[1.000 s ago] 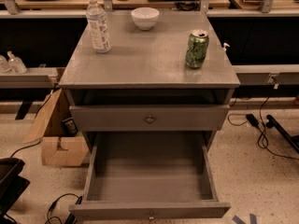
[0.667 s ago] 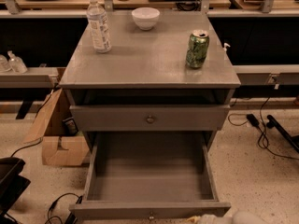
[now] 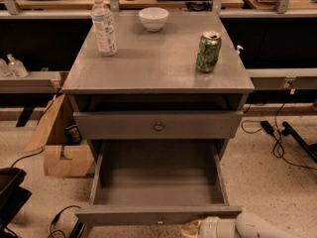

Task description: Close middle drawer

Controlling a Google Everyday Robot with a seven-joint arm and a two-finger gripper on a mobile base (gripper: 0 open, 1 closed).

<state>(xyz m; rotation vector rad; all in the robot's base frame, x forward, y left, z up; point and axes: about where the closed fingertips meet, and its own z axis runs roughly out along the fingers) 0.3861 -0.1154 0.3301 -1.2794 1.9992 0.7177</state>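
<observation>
Claw (image 3: 194, 228), state unclear, low by the front of the pulled-out middle drawer (image 3: 158, 215), grey interior bare.

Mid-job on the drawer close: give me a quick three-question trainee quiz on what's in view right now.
1. True or false: the middle drawer is pulled out, its grey interior showing.
2. Where is the claw? A) inside the drawer box; B) low at the drawer's front, to the picture's right of its knob; C) out of view.
3. Fill in: on the cabinet top, the green can stands to the picture's ____ of the water bottle.

Key: 1 true; 2 B; 3 right.
</observation>
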